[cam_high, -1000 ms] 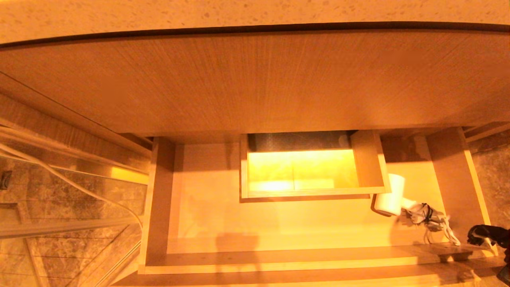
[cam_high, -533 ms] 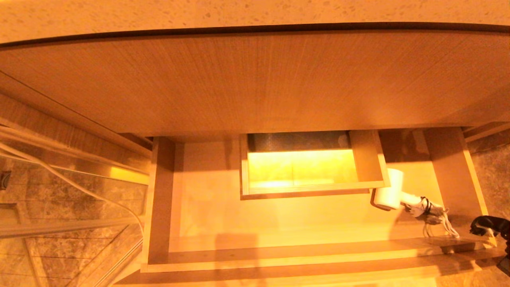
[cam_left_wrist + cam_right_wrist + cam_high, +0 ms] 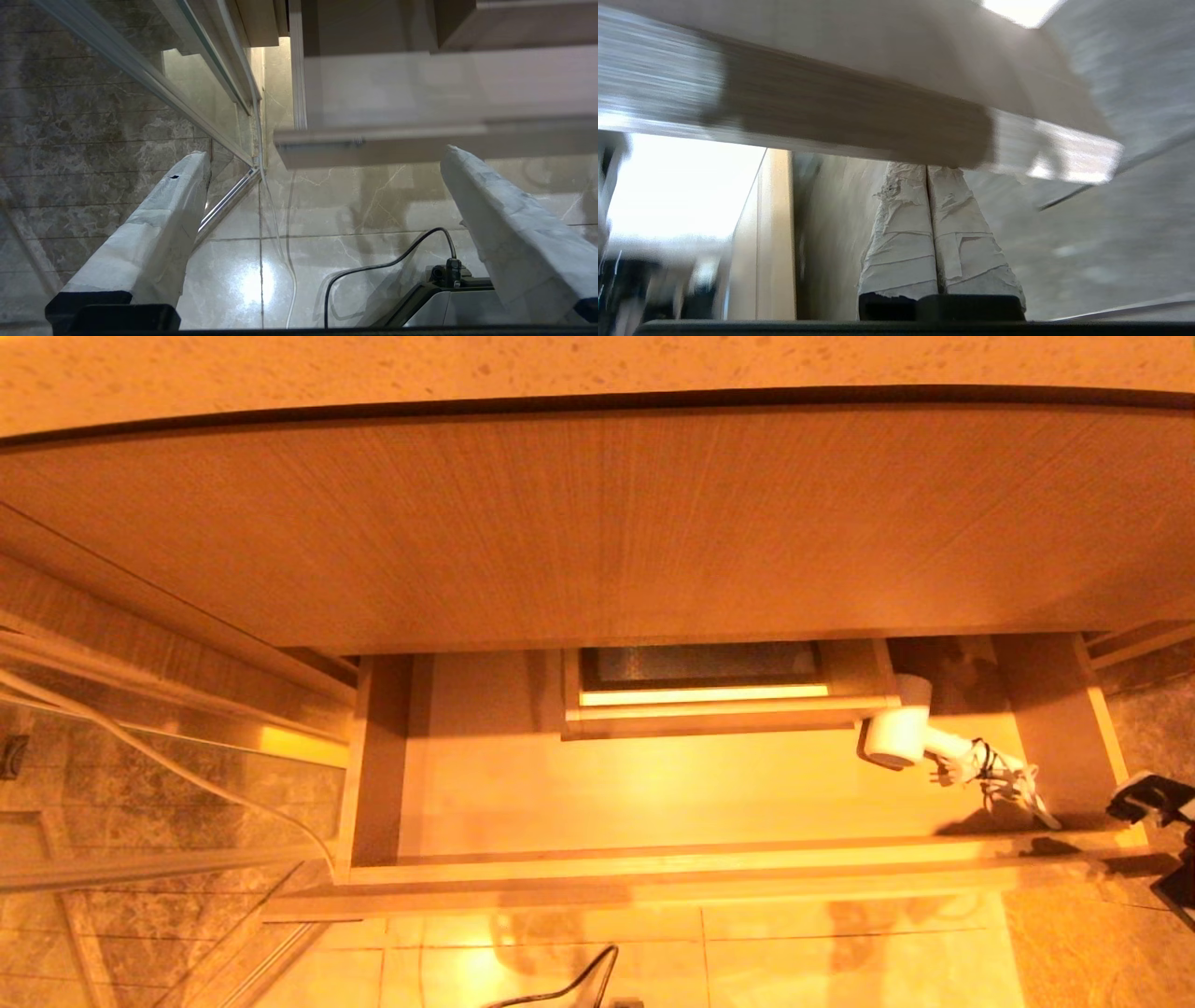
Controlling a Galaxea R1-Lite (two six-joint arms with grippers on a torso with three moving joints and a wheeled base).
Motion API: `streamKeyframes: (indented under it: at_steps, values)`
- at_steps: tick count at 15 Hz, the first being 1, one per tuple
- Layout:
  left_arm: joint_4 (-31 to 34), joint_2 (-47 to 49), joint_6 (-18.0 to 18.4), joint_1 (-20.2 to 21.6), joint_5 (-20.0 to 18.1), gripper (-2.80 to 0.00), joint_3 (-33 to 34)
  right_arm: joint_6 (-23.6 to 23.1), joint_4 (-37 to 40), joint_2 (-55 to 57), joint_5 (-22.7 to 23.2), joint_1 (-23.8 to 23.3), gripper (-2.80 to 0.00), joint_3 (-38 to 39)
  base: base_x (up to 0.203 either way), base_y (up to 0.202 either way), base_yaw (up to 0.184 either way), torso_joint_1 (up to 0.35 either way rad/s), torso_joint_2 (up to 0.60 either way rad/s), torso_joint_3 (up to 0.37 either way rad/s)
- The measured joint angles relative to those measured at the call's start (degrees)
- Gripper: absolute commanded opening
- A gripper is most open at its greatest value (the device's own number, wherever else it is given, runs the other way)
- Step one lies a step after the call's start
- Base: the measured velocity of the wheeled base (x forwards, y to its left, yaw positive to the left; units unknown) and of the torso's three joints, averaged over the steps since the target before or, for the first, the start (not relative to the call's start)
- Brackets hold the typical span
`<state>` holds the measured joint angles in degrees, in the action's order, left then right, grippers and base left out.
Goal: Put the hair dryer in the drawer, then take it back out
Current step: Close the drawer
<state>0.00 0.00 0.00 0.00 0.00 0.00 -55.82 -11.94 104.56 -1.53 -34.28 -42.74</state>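
Note:
The small white hair dryer [image 3: 896, 735] lies inside the light-wood drawer [image 3: 653, 875], at its right side beside the boxed cut-out [image 3: 709, 709], with its bundled cord trailing toward the drawer's front right corner. My right gripper [image 3: 1144, 798] is at that front right corner. In the right wrist view its taped fingers [image 3: 901, 219] are pressed together, the right gripper [image 3: 928, 169] tips up against the drawer's wooden front [image 3: 850, 121], holding nothing. My left gripper [image 3: 325, 154] hangs open over the floor, low and left of the drawer [image 3: 420, 144].
A taller wood-grain panel [image 3: 597, 523] and speckled stone countertop [image 3: 597, 359] overhang the drawer. A glass partition [image 3: 140, 784] with a white cable stands at the left. Glossy floor tiles [image 3: 794, 952] and a black cable [image 3: 569, 985] lie below the drawer front.
The drawer has slid inward under the panel, carrying the hair dryer with it. My right gripper followed its front right corner. Floor tiles now show below the front.

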Motion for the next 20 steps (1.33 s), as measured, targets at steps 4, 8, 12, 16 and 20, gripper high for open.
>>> streamKeyframes:
  at_steps: [4,8,12,16,20]
  values:
    - [0.0,0.0,0.0,0.0,-0.02,0.0,0.0,4.92,-7.66,-4.89,1.39,1.28,-2.8,0.81,0.0,0.0,0.0,0.0,0.0,0.0]
    - [0.0,0.0,0.02,0.0,0.0,0.0,0.0,7.94,-12.15,-9.55,2.36,1.56,-2.8,3.32,0.0,0.0,0.0,0.0,0.0,0.0]
    - [0.0,0.0,0.0,0.0,0.0,0.0,0.0,6.1,-11.73,-14.43,4.21,1.56,-2.8,6.98,0.0,0.0,0.0,0.0,0.0,0.0]
    - [0.0,0.0,0.02,0.0,-0.02,0.0,0.0,4.17,-13.67,-15.49,4.59,1.56,-2.8,8.75,0.0,0.0,0.0,0.0,0.0,0.0]
    - [0.02,0.0,0.0,0.0,0.0,0.0,0.0,1.67,-19.47,-12.67,5.76,1.78,-2.8,8.98,0.0,0.0,0.0,0.0,0.0,0.0]
